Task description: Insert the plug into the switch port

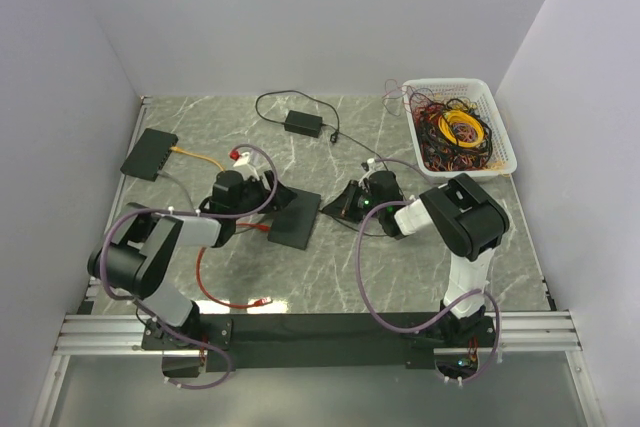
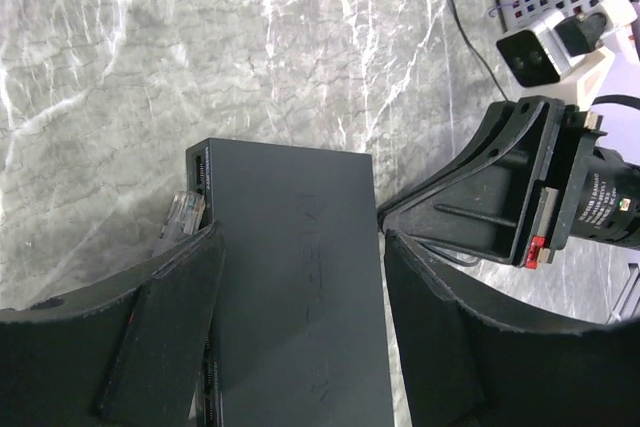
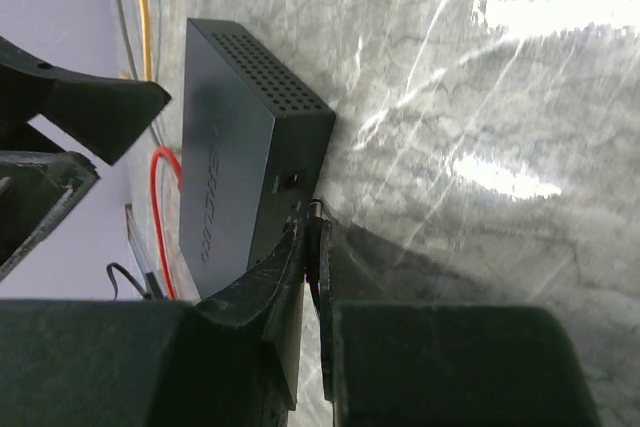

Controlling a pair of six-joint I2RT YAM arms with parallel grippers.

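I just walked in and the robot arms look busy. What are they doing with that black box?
They are trying to plug a cord into it. The right gripper is pinching a small plug, and its tip is right next to the end of the black switch, close to the little port but not in yet. The left gripper is open, with one finger on each side of the switch. A clear cable plug sits at the switch's other side.
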